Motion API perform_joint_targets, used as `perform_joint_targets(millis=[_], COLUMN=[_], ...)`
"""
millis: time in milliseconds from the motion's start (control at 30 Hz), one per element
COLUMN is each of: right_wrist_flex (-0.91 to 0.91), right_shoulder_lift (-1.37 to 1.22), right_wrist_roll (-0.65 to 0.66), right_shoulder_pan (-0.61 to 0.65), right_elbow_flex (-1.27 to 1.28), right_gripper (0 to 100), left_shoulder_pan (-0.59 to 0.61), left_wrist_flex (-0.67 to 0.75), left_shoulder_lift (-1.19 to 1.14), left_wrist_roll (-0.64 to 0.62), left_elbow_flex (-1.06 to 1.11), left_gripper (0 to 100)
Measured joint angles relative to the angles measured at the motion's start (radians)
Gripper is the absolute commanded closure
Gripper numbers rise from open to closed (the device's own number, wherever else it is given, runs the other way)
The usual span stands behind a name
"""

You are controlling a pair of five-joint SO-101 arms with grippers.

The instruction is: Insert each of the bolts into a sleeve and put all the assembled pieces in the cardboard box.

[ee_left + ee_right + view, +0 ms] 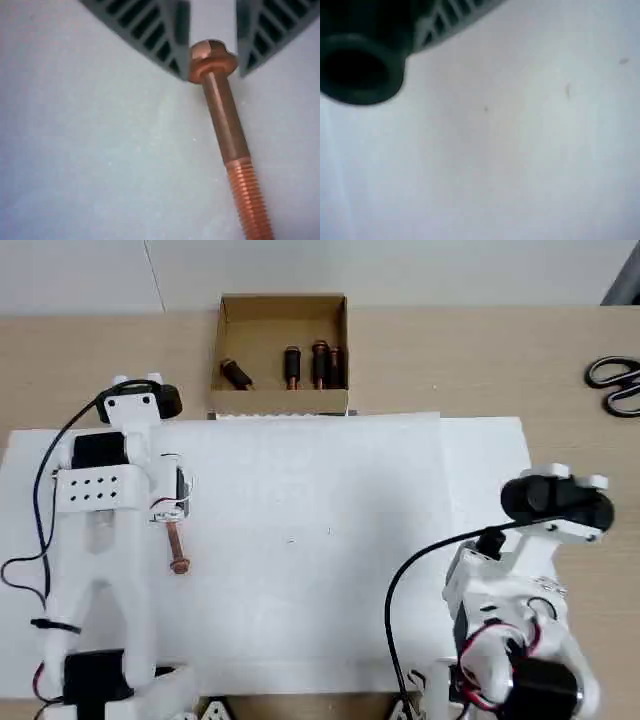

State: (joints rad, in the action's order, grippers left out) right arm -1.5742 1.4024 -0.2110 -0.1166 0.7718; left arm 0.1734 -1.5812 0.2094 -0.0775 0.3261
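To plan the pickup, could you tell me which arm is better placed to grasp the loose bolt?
Likely left: its open fingers flank the bolt on the white mat; the right arm, far off, holds a sleeve.

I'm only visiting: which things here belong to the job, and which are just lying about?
Belong to the job:
bolt on the white sheet
black sleeve, held above the sheet
cardboard box
assembled pieces inside it

Just lying about:
scissors, near the right edge of the table, off the sheet

Probably lab bench (450,350): scissors (615,385), foam mat (300,540).
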Motion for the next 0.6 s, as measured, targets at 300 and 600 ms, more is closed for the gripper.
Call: perform_joint_targets(millis=[300,600], right_wrist_flex=[0.015,0.015], right_shoulder_lift=[0.046,0.046], right_wrist_roll=[0.000,0.000], right_shoulder_pan=[0.002,0.002], right_elbow_flex=[0.005,0.005], right_gripper=[99.5,99.5], left_shoulder_pan=[0.000,0.000], left_wrist_flex=[0.000,0.020], left_shoulder_lift=[-0.163,-0.267], left_wrist_roll=[0.000,-0.017], left_elbow_flex=[0.000,0.000], left_gripper=[92,92])
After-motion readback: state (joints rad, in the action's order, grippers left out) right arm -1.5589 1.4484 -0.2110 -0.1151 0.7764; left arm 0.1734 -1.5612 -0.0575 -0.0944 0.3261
